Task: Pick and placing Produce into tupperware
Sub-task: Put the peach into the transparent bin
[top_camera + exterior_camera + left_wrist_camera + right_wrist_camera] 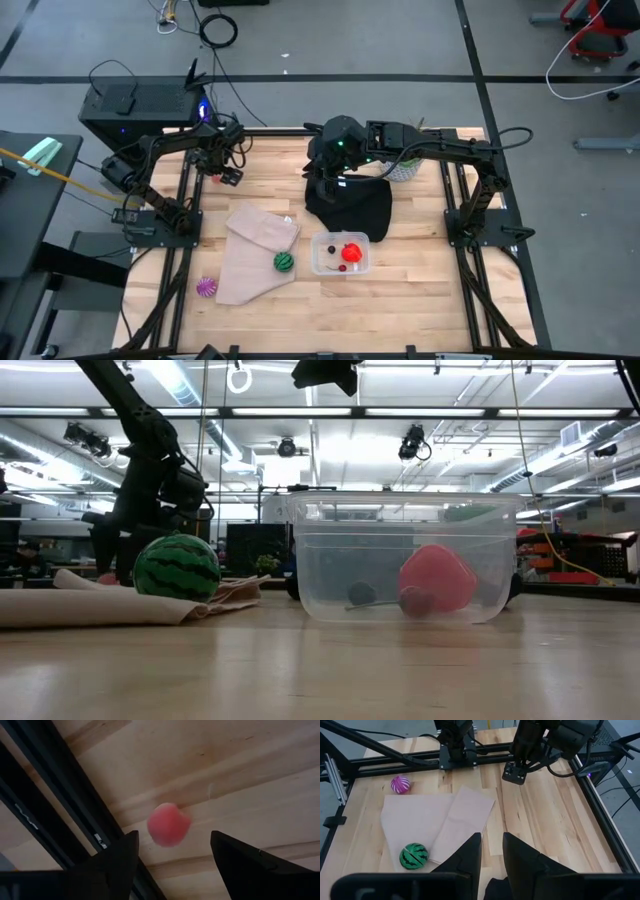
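High view: tupperware (322, 262) holds red piece (351, 252), small dark bit (330, 250).

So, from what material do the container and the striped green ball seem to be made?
The container looks like clear, slightly frosted plastic: the red piece inside shows through its wall. The striped green ball seems matte foam or soft rubber, with no glare; I cannot tell which.

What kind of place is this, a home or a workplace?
Probably a robotics lab or workshop: long ceiling strip lights over an open hall, cables loose on the grey floor, and a wooden table in a black metal frame.
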